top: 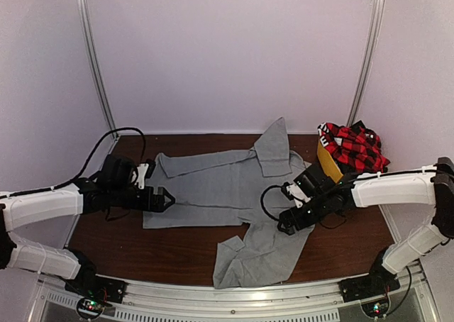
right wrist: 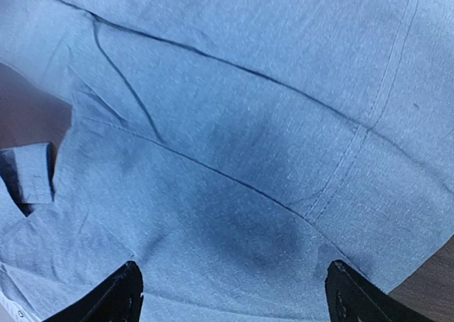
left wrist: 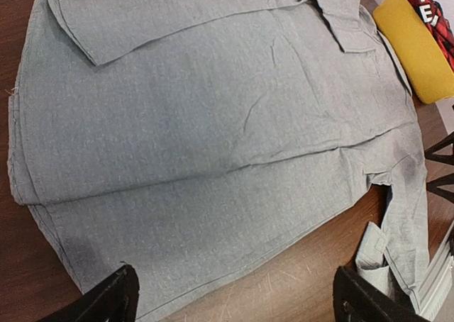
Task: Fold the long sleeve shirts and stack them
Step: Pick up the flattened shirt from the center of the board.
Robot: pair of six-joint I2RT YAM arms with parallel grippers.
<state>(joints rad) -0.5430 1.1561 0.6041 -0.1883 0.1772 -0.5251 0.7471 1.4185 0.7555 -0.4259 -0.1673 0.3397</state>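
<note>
The grey shirt (top: 213,191) lies spread flat in the middle of the table (top: 177,254), with the plaid shirt (top: 355,146) heaped at 2 o'clock. The left pincer (top: 164,198) at its 9 o'clock hem and the right pincer (top: 284,226) at 4 o'clock both gape wide, empty. The cloth is probably light and limp: pinch hem corners or shoulder seams.

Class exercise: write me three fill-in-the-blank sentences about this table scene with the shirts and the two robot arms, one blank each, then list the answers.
1. The long sleeve shirt spread out on the table is plain ____ in colour.
2. The plaid shirt sits bunched on top of a ____ tub.
3. The left gripper and the right gripper both hang over the spread shirt with their jaws ____.

Missing words: grey; yellow; open.
</note>
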